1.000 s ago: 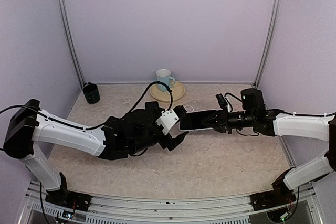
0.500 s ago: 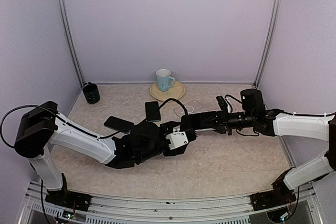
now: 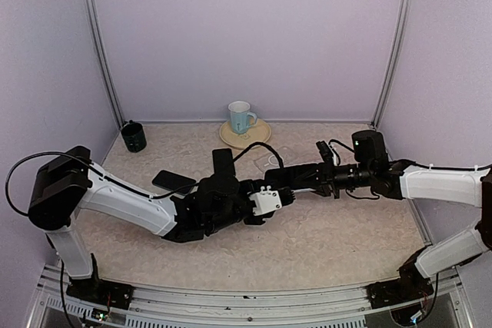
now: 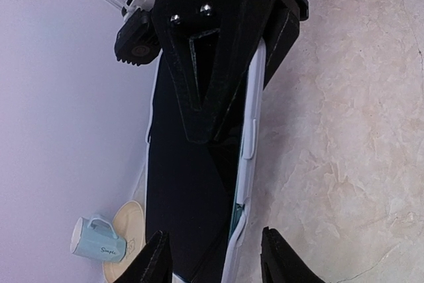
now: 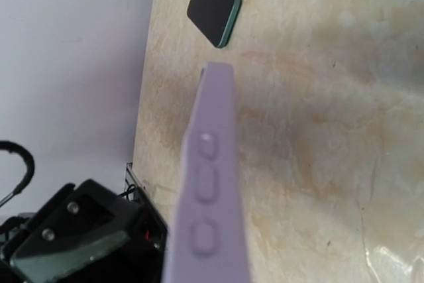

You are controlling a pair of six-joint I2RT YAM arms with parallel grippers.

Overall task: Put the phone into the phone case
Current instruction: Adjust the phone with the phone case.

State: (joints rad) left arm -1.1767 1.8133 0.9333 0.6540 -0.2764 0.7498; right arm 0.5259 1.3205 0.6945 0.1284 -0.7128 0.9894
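The lavender phone case (image 4: pixel 250 137) hangs in the air above the table, clamped by my right gripper (image 3: pixel 290 180), whose black fingers (image 4: pixel 218 64) press on its face. A black-screened phone (image 4: pixel 185 190) lies in the case, with a sliver of its teal edge showing by the rim. The right wrist view shows the case (image 5: pixel 209 183) edge-on with three buttons. My left gripper (image 4: pixel 214 231) straddles the free end of the phone. Its left finger (image 4: pixel 156 260) overlaps the edge and its right finger (image 4: pixel 278 256) stands apart from the case rim.
Two more teal-edged phones lie on the table, one (image 3: pixel 173 182) by my left forearm and one (image 3: pixel 224 160) behind my left wrist. A light-blue mug (image 3: pixel 241 116) stands on a tan plate (image 3: pixel 257 137) at the back. A dark cup (image 3: pixel 133 136) sits at the back left.
My left gripper has swung right onto the free end of the held phone, and its jaws have narrowed. The right arm has held still with the case.
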